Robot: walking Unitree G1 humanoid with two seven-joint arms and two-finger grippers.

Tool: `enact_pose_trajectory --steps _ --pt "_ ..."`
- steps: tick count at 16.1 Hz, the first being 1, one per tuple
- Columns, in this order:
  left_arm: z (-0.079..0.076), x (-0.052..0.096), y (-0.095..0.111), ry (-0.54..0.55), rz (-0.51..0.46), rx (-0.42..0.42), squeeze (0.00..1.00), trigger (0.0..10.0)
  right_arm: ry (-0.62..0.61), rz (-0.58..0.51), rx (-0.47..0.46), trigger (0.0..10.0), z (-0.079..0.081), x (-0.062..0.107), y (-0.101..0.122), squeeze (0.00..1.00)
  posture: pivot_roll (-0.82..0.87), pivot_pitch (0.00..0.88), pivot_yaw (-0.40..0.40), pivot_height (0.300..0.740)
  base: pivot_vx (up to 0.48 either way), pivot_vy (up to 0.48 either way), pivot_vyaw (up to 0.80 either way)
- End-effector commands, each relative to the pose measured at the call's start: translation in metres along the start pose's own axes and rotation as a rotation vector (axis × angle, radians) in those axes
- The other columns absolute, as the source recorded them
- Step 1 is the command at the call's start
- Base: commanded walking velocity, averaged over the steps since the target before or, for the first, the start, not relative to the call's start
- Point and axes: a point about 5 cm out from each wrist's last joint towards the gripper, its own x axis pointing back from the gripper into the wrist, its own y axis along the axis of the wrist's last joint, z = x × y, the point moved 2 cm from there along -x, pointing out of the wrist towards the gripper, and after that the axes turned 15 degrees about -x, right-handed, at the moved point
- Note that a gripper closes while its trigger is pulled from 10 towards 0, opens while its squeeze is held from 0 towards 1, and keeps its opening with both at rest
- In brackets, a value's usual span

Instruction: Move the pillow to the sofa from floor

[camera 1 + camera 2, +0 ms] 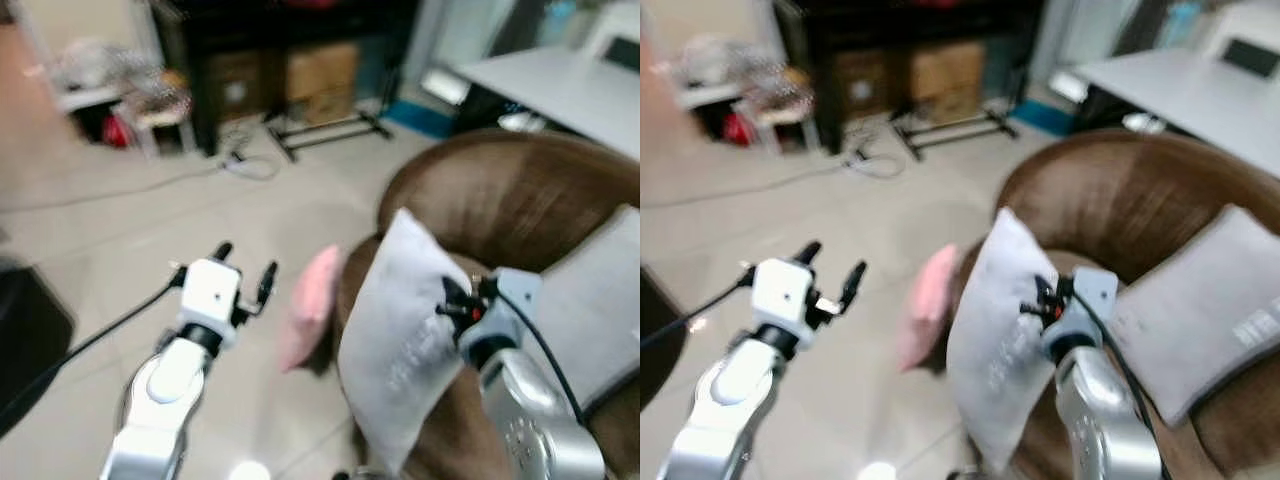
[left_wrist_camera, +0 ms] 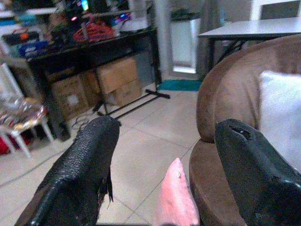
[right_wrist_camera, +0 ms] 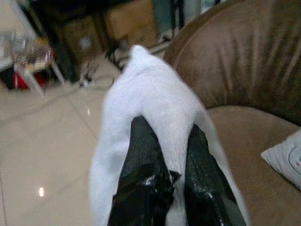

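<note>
My right gripper (image 1: 450, 300) is shut on a white pillow (image 1: 395, 335), pinching its edge and holding it upright over the front of the brown sofa (image 1: 500, 195). In the right wrist view the white pillow (image 3: 150, 103) bulges between the two black fingers (image 3: 141, 160). A pink pillow (image 1: 310, 305) stands on the floor tiles against the sofa's left side. My left gripper (image 1: 245, 270) is open above the floor, left of the pink pillow (image 2: 176, 197).
A second grey-white pillow (image 1: 1200, 310) lies on the sofa seat at the right. A white table (image 1: 560, 85) stands behind the sofa. Dark shelves with cardboard boxes (image 1: 320, 75) and floor cables (image 1: 245, 165) lie at the back.
</note>
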Motion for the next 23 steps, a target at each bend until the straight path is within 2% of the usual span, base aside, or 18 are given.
enact_pose_trajectory --steps 1,7,10,17,21,23 --pt "0.002 0.0 0.0 -0.002 0.003 -0.006 0.0 10.0 0.035 -0.059 -0.004 10.0 0.01 0.001 0.013 0.0 -0.03 0.0 -0.032 0.74 0.0 0.0 -0.8" --pt "0.006 0.003 0.003 -0.02 -0.012 -0.024 0.0 10.0 0.072 -0.063 -0.021 10.0 0.019 0.0 0.011 0.0 -0.01 0.0 -0.027 0.74 0.0 0.0 -0.67" --pt "0.007 0.003 0.003 -0.03 -0.016 -0.023 0.0 10.0 0.079 -0.08 -0.031 10.0 0.021 -0.001 0.015 0.0 -0.01 0.0 -0.023 0.74 0.291 0.0 0.0" --pt "0.006 0.003 0.004 -0.068 -0.027 -0.029 0.0 10.0 0.12 -0.121 -0.045 10.0 0.03 -0.004 0.027 0.0 -0.01 0.0 -0.02 0.74 0.294 0.0 -0.8" --pt "0.005 0.003 0.005 -0.08 -0.031 -0.026 0.0 10.0 0.139 -0.121 -0.041 10.0 0.032 -0.004 0.027 0.0 0.0 0.0 -0.022 0.74 0.291 0.0 0.0" --pt "0.004 0.004 0.005 -0.079 -0.033 -0.025 0.0 10.0 0.235 -0.098 -0.049 10.0 0.044 -0.004 0.027 0.0 0.0 0.0 -0.026 0.74 0.0 0.0 0.0"
